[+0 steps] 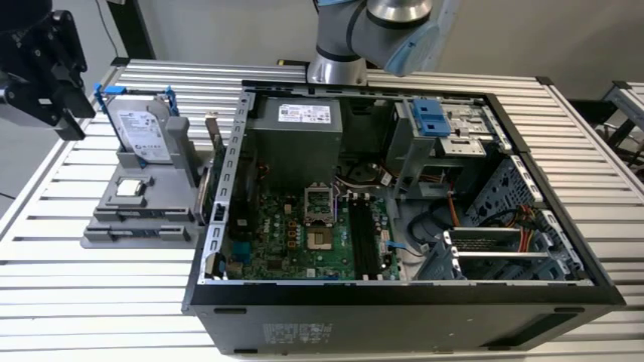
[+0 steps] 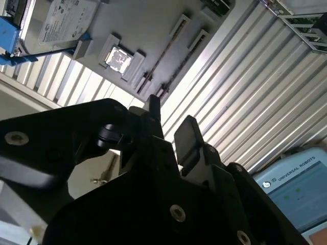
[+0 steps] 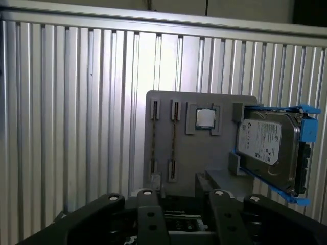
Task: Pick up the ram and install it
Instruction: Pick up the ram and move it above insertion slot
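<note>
The ram (image 3: 173, 143) stands on edge in a slot of the grey holder (image 3: 199, 153), seen as a thin dark strip beside the square processor chip (image 3: 206, 118). In the second wrist view the ram (image 2: 163, 53) is a narrow dark line on the same holder. My black gripper (image 1: 60, 98) hangs high over the table at the exterior view's left, above and beside the holder (image 1: 141, 204). Its fingers (image 3: 148, 209) stand apart with nothing between them, and the gripper (image 3: 184, 204) is open and clear of the ram. In the second wrist view the gripper (image 2: 171, 120) also shows a gap.
A silver hard drive (image 1: 141, 132) with blue handles stands at the holder's far end. The open computer case (image 1: 563, 286) lies to the exterior view's right, with its motherboard (image 1: 292, 234) and long black memory slots (image 1: 363, 234) exposed. The table (image 1: 81, 302) is slatted aluminium.
</note>
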`<state>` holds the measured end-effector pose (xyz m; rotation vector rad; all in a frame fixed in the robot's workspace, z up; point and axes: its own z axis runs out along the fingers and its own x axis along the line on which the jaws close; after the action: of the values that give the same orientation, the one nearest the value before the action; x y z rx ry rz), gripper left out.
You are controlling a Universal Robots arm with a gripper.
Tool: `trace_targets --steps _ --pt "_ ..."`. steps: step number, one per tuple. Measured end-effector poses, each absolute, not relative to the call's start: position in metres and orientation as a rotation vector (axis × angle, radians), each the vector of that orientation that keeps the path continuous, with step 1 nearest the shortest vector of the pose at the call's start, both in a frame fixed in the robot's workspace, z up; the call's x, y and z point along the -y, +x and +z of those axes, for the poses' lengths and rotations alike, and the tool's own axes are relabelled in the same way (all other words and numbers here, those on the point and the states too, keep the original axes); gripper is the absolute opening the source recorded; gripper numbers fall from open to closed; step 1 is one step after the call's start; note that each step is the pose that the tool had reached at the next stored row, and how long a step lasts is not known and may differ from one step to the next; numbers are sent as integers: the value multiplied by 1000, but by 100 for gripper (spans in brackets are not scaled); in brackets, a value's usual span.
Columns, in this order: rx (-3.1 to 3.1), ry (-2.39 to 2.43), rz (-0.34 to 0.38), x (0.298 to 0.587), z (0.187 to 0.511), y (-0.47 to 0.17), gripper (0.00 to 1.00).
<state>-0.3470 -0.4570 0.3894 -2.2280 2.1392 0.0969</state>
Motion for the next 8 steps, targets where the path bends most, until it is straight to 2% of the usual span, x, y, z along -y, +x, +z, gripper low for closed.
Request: trace_targets --steps 8 --pt "-2139 -2228 96 457 388 -347 100"
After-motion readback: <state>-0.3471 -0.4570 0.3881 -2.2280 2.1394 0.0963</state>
